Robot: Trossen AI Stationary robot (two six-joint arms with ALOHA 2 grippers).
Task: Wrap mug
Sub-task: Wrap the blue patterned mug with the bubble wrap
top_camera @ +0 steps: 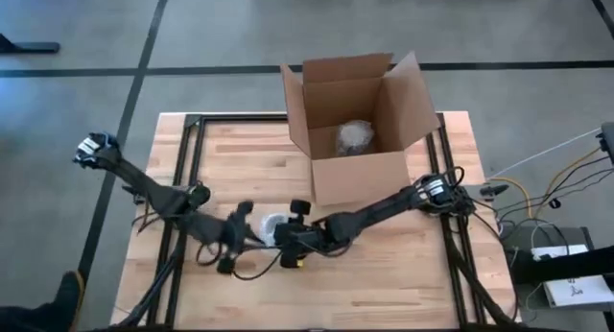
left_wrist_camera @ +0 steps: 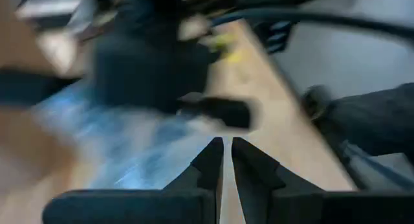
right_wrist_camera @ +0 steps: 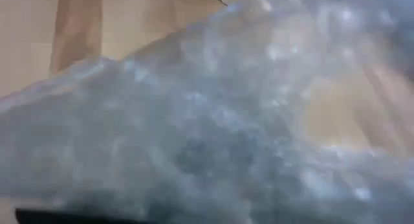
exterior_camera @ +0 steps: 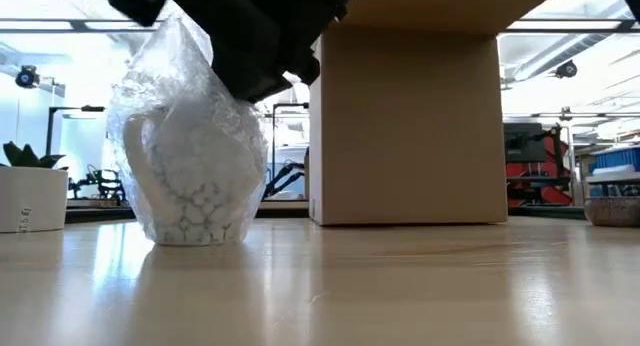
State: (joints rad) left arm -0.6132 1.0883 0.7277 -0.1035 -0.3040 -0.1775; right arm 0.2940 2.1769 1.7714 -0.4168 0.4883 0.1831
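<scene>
One bubble-wrapped mug point(exterior_camera: 195, 161), one open box point(top_camera: 357, 121), left fingers point(left_wrist_camera: 223, 160) nearly closed, right unclear.

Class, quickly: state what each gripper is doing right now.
Left gripper: closed, nothing visibly between its fingers.
Right gripper: at the bubble-wrapped mug; cannot be told.

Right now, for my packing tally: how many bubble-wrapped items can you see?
2. One wrapped mug stands on the table in front of the box, between both grippers. One wrapped bundle lies inside the open box. More could be hidden behind the box walls.
</scene>
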